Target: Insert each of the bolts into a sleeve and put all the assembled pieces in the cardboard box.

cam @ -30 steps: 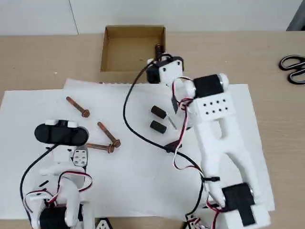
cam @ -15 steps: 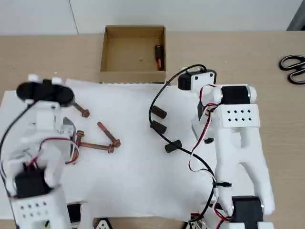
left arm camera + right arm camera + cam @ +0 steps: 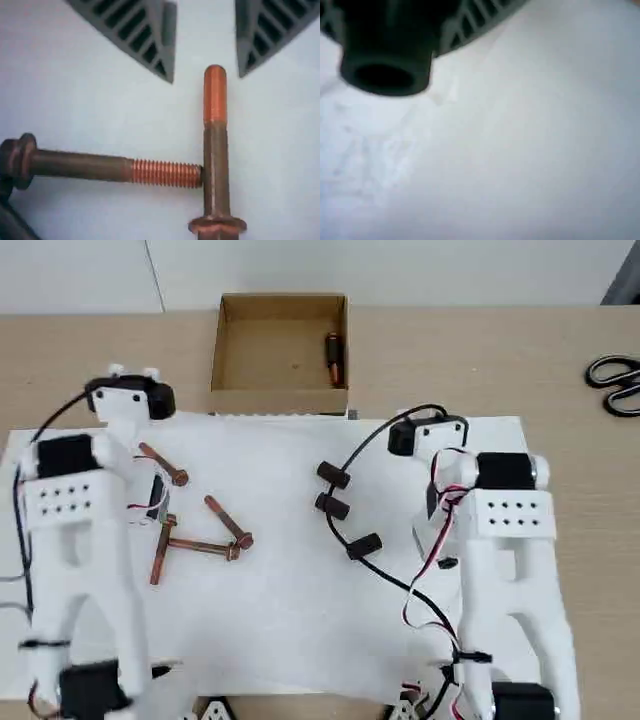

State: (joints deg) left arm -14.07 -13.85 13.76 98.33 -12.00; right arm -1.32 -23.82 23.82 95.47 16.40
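Four copper bolts lie on the white sheet at the left: one (image 3: 163,465), one (image 3: 228,522), one (image 3: 205,547) and one (image 3: 160,550). My left gripper (image 3: 205,72) is open just above them, the tip of an upright-pointing bolt (image 3: 216,150) between its grey fingers (image 3: 150,40); a second bolt (image 3: 100,167) butts against its shank. Three black sleeves (image 3: 333,475) (image 3: 331,506) (image 3: 364,545) lie mid-sheet. My right gripper (image 3: 385,30) is low over bare sheet, shut on a black sleeve (image 3: 385,65). The cardboard box (image 3: 225,340) holds one assembled piece (image 3: 333,358).
Black and red cables (image 3: 345,465) trail from the right arm (image 3: 500,510) past the sleeves. Scissors (image 3: 615,385) lie at the table's far right. The sheet between the bolts and the sleeves is bare.
The right arm has drawn back from the box to the right side of the sheet, leaving the assembled piece inside. The left arm has swung out from the near edge over the bolts.
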